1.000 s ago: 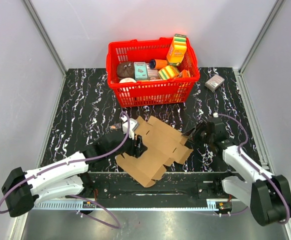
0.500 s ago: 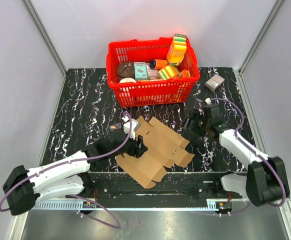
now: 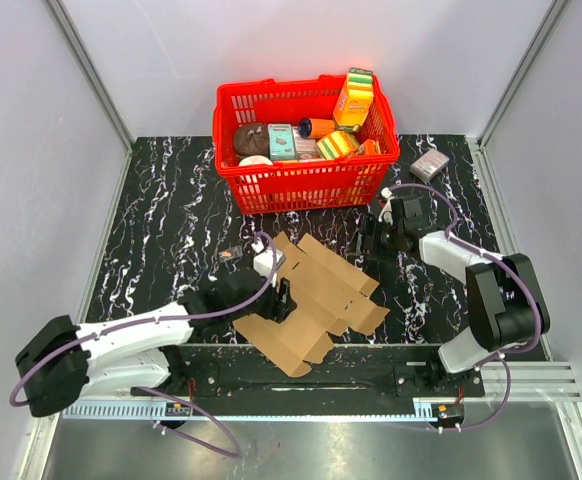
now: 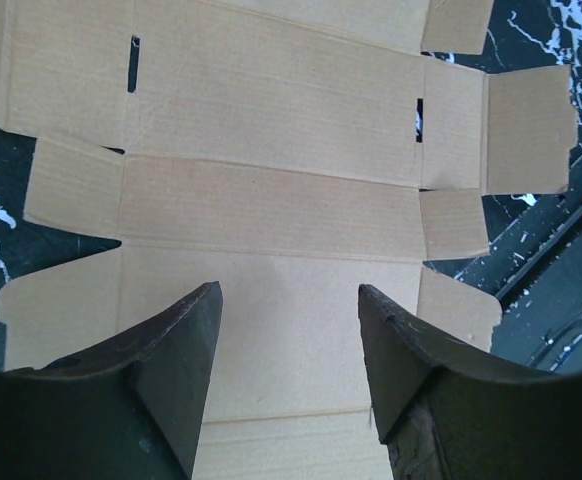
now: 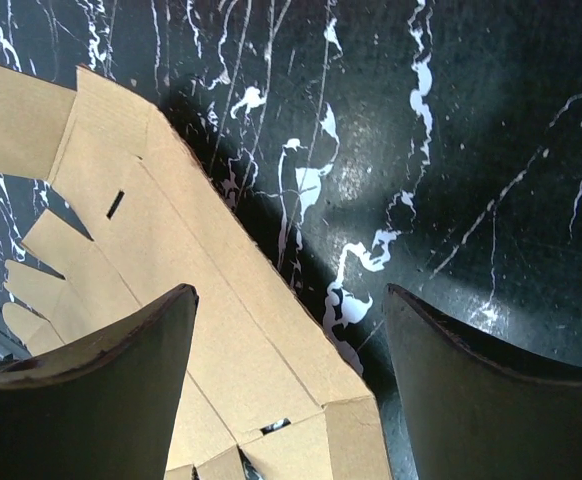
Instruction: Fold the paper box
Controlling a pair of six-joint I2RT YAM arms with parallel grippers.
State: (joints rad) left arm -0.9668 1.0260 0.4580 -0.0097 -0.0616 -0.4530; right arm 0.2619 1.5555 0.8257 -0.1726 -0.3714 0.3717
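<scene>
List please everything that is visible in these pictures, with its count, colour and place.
paper box: one, brown, flat unfolded sheet near the table's front edge, between the arms
basket: one, red, at the table's far side
packages: several, mixed colours, inside the basket
small box: one, grey-pink, right of the basket
table: one, black with white veins
left gripper: one, dark, open above the paper box
right gripper: one, dark, open, over the sheet's far right edge

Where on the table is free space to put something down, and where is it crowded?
The table is bare left of the red basket and the paper box. It is crowded in the middle: left pincer and right pincer at the box.
</scene>
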